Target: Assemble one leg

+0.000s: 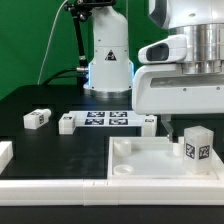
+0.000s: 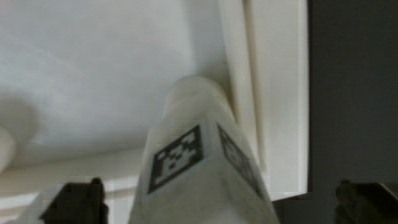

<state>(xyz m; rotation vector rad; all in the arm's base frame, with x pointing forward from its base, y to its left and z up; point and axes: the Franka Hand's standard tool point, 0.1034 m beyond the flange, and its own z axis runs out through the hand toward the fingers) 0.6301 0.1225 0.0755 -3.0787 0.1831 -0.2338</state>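
Gripper [image 2: 219, 203] released and spread wide, grasping nothing. Dark fingertips [image 2: 75, 200] well apart, one on either side of the leg [image 2: 196, 150], with a clear gap on each side and no contact in the wrist view. Between them, the leg upright, a square black-and-white tag on the face turned to the wrist camera and part of a second tag on the adjoining face. Under the leg, the large white panel [image 1: 135, 165], its raised rim running just beside the leg.

In the exterior view, the arm's white wrist housing low over the panel's end toward the exterior view's right. Directly beneath it, the leg standing on the panel, tags toward the camera. Seated in a corner socket or merely set on the surface: cannot tell.

Farther out, on the black worktop [image 1: 30, 140], the marker board [image 1: 105, 119] lying flat beyond the panel. Just beside the board's end toward the exterior view's left, a second leg [image 1: 67, 123]. Farther toward that same side, well apart from the panel, a third leg [image 1: 36, 118], tag facing the camera.
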